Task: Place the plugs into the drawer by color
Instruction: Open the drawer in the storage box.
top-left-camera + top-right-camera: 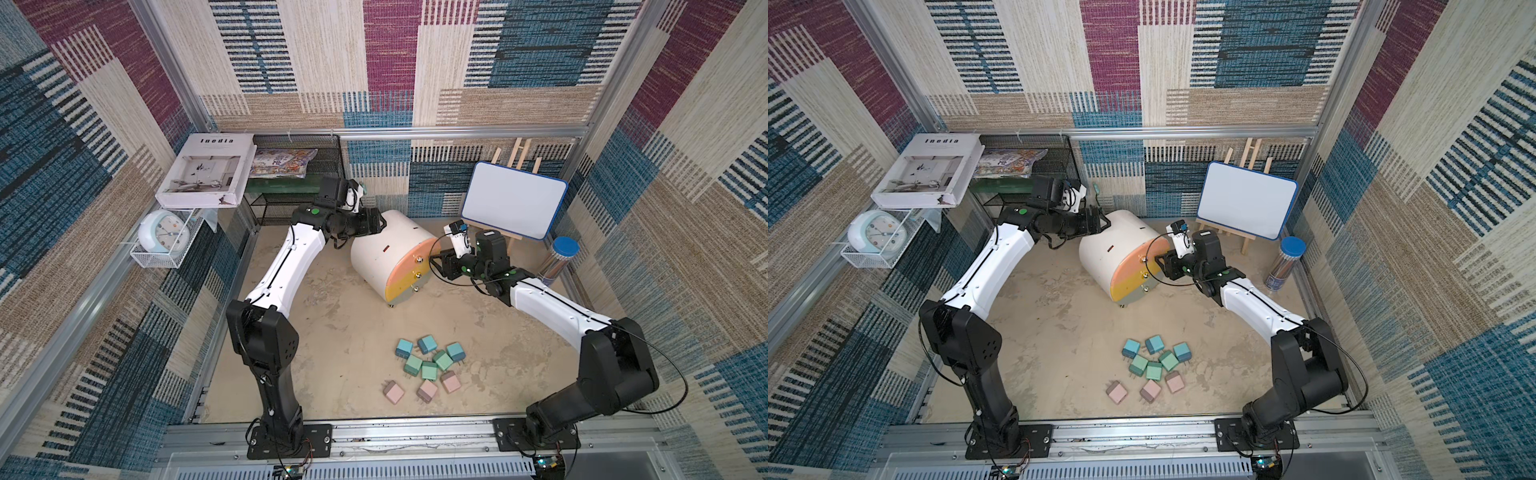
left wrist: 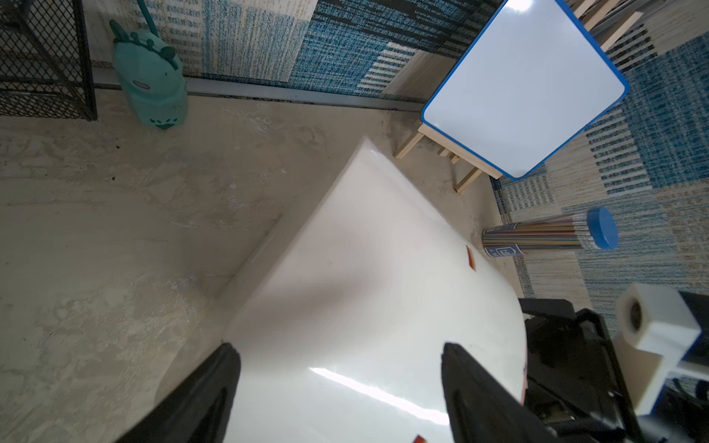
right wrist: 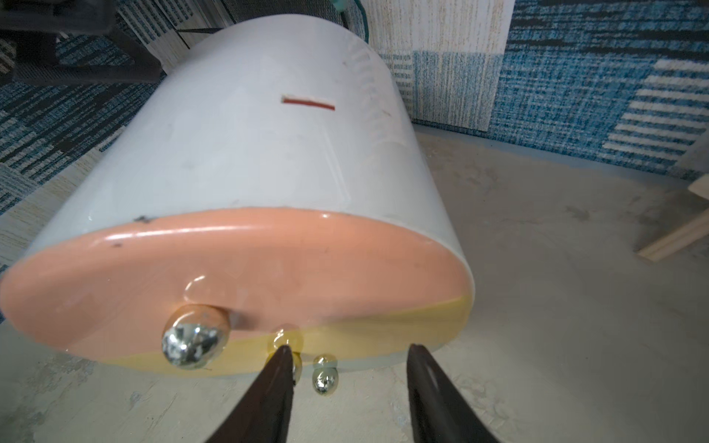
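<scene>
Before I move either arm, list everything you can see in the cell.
plugs: nine, three blue, three green, three pink, front of table.
drawer: one, white, peach/yellow/grey fronts, centre.
book: one, white, on black mesh shelf, back left.
packet: one, multicoloured, on shelf.
clock: one, pale blue, left wall basket.
whiteboard: one, blue-rimmed, back right on easel.
tube: one, blue-lidded, beside easel.
green toy: one, back wall.
left pincer: open, over drawer's rear.
right pincer: open, at drawer's knobs.

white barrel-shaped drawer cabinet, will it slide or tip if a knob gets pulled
The white barrel-shaped drawer cabinet stands on small metal feet, so it would probably slide toward a pull rather than tip. Its glossy shell looks light and slippery. The left gripper at its rear may steady it.
</scene>
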`<state>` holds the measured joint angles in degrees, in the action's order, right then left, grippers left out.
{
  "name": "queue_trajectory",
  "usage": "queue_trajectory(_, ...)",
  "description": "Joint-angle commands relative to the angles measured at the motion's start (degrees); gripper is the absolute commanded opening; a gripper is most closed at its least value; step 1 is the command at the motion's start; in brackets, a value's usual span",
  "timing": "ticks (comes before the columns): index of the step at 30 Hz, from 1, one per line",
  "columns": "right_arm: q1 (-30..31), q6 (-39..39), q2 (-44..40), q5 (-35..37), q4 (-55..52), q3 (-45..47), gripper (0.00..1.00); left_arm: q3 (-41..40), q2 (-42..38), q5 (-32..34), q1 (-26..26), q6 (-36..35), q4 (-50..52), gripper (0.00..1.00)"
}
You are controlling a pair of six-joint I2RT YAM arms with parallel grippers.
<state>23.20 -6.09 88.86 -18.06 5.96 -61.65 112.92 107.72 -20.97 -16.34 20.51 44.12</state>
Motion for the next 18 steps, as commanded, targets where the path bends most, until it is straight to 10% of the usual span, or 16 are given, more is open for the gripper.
queue_trajectory(1, 1.3, 3.1, 1.7, -0.2, 2.9, -1.7, 0.49, -1.5, -1.5, -0.6, 0.0, -1.3, 0.3, 0.83)
queue_trajectory(18, 4.9, 6.5, 11.4, -2.4, 3.8, -10.7, 0.41, -16.5, -14.6, 3.0, 0.5, -3.1, -2.8, 0.82)
